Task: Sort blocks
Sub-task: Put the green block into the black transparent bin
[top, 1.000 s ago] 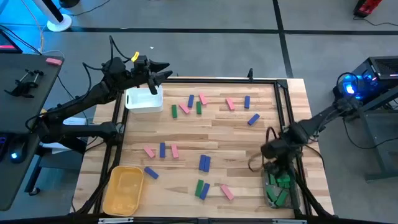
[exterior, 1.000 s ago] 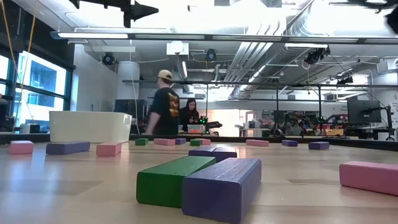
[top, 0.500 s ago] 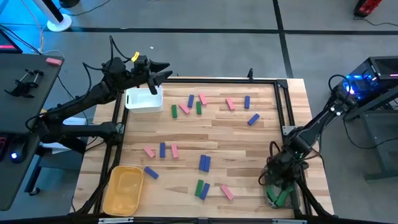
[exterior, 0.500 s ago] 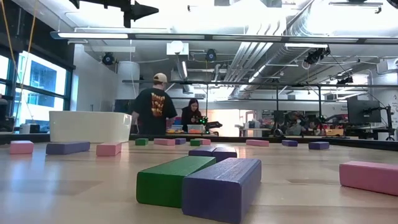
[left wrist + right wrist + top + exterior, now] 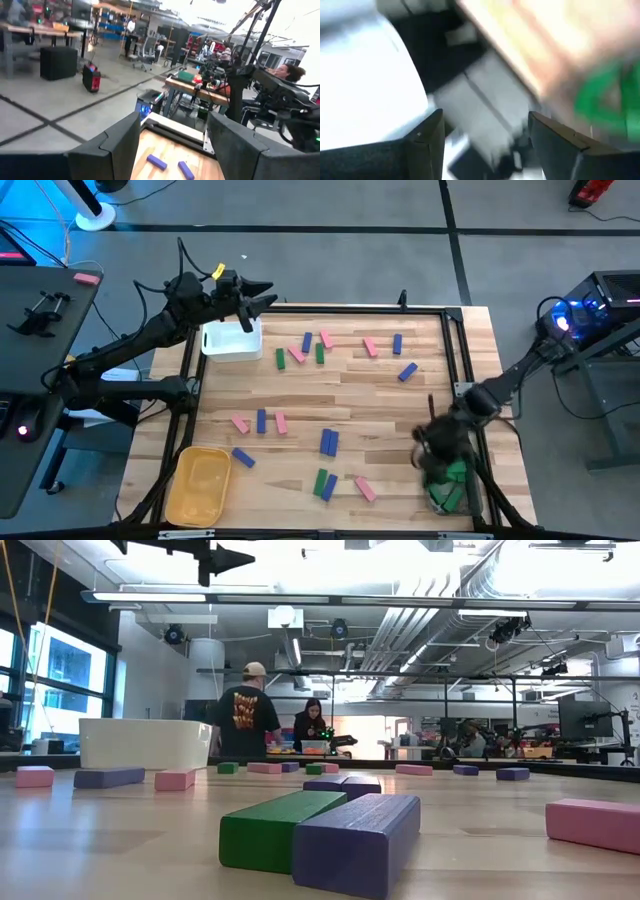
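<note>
High view: blocks (image 5: 328, 442) lie scattered flat across the wooden table (image 5: 440, 350), green ones already in the clear bin (image 5: 447, 485) at its right edge. Right gripper (image 5: 432, 452) sits over that bin, jaws apart, holding nothing. Left gripper (image 5: 262, 293) waits above the white bin (image 5: 231, 340), jaws apart, empty. Blocks look rigid, light, smooth-painted, square-edged; judged best pinched across the narrow width at mid-length.

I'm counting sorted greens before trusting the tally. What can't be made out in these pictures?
- Clear bin, high view: the right gripper covers part of it, so the green blocks can't be counted.
- Right wrist view: motion blur, only a green smear.
- White bin, low view: its wall hides its contents.
</note>
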`<state>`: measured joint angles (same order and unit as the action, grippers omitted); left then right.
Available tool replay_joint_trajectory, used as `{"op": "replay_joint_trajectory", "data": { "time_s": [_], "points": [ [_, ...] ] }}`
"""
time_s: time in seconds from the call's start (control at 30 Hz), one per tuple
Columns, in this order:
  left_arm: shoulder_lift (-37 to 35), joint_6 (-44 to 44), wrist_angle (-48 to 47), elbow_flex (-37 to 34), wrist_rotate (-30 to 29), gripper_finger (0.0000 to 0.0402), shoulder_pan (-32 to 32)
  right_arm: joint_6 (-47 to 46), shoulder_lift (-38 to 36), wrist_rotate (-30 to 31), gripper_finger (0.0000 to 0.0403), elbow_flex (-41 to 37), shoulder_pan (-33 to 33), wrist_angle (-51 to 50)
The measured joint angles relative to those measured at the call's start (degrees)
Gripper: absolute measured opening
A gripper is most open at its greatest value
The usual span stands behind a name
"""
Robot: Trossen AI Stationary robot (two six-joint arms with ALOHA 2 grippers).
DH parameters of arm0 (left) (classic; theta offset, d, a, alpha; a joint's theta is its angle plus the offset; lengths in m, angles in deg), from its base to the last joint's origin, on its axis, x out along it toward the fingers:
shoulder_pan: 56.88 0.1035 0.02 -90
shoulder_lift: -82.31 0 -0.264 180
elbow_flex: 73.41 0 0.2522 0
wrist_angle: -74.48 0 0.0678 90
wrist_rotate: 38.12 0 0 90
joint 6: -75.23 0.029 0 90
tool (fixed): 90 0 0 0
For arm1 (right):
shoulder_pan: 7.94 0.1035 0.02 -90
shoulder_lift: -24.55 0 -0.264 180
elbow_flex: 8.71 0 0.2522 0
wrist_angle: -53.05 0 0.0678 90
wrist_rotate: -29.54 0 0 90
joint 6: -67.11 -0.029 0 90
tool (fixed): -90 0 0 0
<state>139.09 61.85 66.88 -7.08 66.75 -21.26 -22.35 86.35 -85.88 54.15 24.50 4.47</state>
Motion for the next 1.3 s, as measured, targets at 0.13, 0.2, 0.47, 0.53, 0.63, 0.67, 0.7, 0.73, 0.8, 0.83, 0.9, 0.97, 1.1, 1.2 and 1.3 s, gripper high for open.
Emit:
{"op": "replay_joint_trajectory", "data": {
  "time_s": [0.13, 0.2, 0.47, 0.53, 0.63, 0.67, 0.7, 0.73, 0.8, 0.83, 0.9, 0.97, 1.1, 1.2, 1.3],
  "points": [
    [0.02, -0.95, -2.28, 0.0, 0.02, 0.0217, 0.0, 9.48, 0.02, 8.17, 0.0216, 0.0, -9.24, -0.01],
    [0.18, -2.31, -2.84, 0.0, 0.03, 0.0217, -0.03, 15.15, 0.17, 10.11, 0.0216, 0.0, -14.49, 0.03],
    [2.87, -5.14, -5.77, 0.0, 0.11, 0.0217, -0.11, 35.53, 5.96, 11.74, 0.0216, 0.0, -34.58, 13.33],
    [4.61, -7.69, -8.63, 0.4, 0.09, 0.0217, 0.17, 39.09, 8.41, 11.72, 0.0216, 0.0, -37.81, 18.94],
    [9.42, -9.89, -21.73, 4.63, -0.57, 0.0216, 1.14, 42.1, 11.68, 10.96, 0.0216, 0.0, -41.6, 26.38],
    [11.52, -9.6, -26.61, 6.51, -1.2, 0.0215, 1.23, 42.68, 12.62, 9.91, 0.0216, 0.0, -42.72, 28.38],
    [13.75, -9.11, -31.15, 8.42, -2.06, 0.0213, 1.25, 43.17, 13.49, 8.48, 0.0216, 0.0, -43.76, 30.19],
    [16.21, -8.74, -36.19, 10.45, -2.96, 0.0211, 1.21, 43.43, 14.21, 6.84, 0.0216, 0.0, -44.64, 31.76],
    [20.83, -8.45, -45.62, 13.62, -4.69, 0.0207, 0.78, 43.45, 15.17, 3.7, 0.0216, 0.0, -46.17, 33.77],
    [23.09, -8.56, -48.97, 14.69, -5.89, 0.0205, 0.45, 43.47, 15.29, 2.56, 0.0216, 0.0, -46.84, 34.03],
    [27.0, -9.98, -52.46, 15.51, -8.17, 0.0201, -0.31, 44.35, 15.37, 1.99, 0.0216, 0.0, -47.83, 34.19],
    [30.34, -13.64, -52.75, 15.54, -8.59, 0.0197, -1.2, 45.79, 15.37, 1.84, 0.0216, 0.0, -48.64, 34.18],
    [36.14, -17.77, -52.6, 15.65, -10.51, 0.0189, -3.73, 46.5, 15.37, 1.82, 0.0216, 0.0, -49.87, 34.19],
    [39.75, -20.02, -52.71, 15.65, -14.26, 0.018, -5.52, 47.71, 15.37, 1.83, 0.0216, 0.0, -50.5, 34.2],
    [42.18, -21.11, -52.69, 15.65, -16.33, 0.0168, -7.13, 48.52, 15.37, 1.84, 0.0216, -0.02, -50.85, 34.19]
  ]
}}
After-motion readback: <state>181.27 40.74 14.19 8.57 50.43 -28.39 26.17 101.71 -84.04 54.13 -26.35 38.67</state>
